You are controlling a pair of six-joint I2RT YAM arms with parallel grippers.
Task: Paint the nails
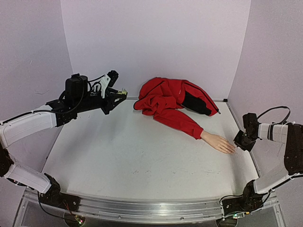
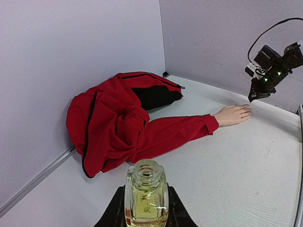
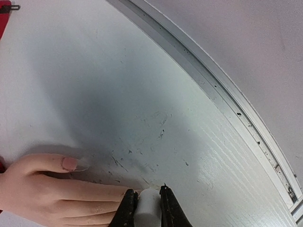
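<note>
Overall: two arms over a white worktop (image 1: 142,161), one at each side, each with something in its grip.
Left gripper (image 2: 146,215): closed tight on a small clear bottle (image 2: 146,196) of yellowish liquid, one finger on each flat side. It hangs raised above the far left corner of the worktop.
Bottle: upright, threaded neck on top with no cap on it, liquid filling most of the body.
Right gripper (image 3: 149,210): pinched narrowly on a small white piece (image 3: 148,208) that fills the slit between its fingers. It sits low at the right edge of the worktop, tips down at the fingertips of the mannequin hand (image 1: 218,142).
White piece: only its blunt top shows; what hangs below it is hidden.
Mannequin hand: pale, palm down, flat on the worktop near the right edge, fingers pointing at that edge.
Nails (image 3: 69,163): the thumb's shows plainly in the right wrist view, pinkish, lying on the worktop. The others are cut off or covered by the gripper tips. Whether anything touches a nail I cannot tell.
Sleeve (image 1: 182,122): red, running from the hand's wrist back toward the far edge.
Jacket (image 1: 175,101): red with a black panel, heaped against the far edge, right of the middle.
</note>
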